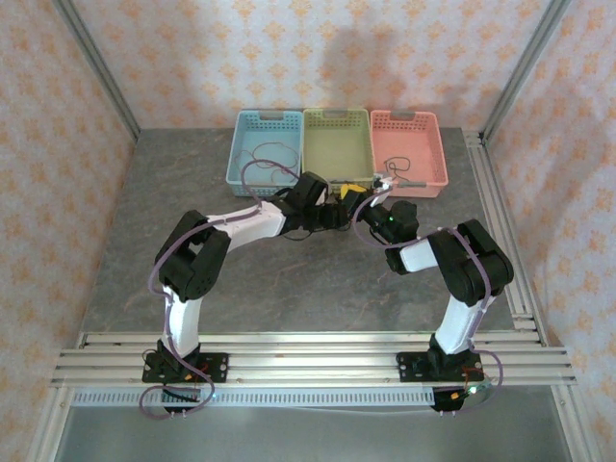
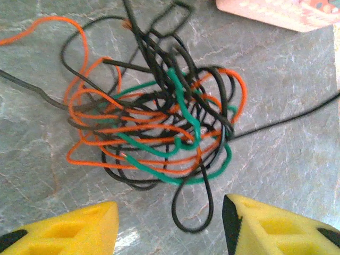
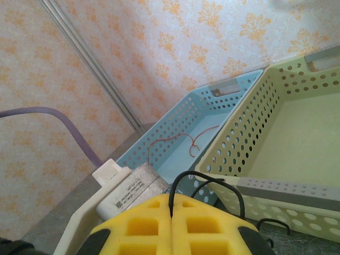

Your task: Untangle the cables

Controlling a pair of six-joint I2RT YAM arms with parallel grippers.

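We are looking at the cables (image 2: 159, 127) as one loose clump lying on the grey table (image 2: 297, 159), with thin orange, black and green strands looping over and through each other. A few ends are trailing out toward 9 and 3 o'clock in the left wrist view. From above, the clump is sitting a little toward 12 o'clock of the table's middle, just in front of the baskets, where the two arms are meeting. The left gripper (image 2: 170, 212) is hanging released at 6 o'clock of the clump, its yellow fingers (image 2: 79, 228) standing apart with one black loop lying on the table between them. The right gripper (image 3: 171, 204) is clenched, pinching a black strand (image 3: 183, 178) that is arching up out of the seam between its fingers. Three baskets are standing in a row at the table's 12 o'clock edge. The blue basket (image 3: 175, 122) at 11 o'clock is holding a thin red wire (image 3: 178, 137), the green basket (image 1: 337, 149) is standing in the middle, and the pink basket (image 1: 421, 142) at 1 o'clock is holding a dark wire (image 1: 397, 160).
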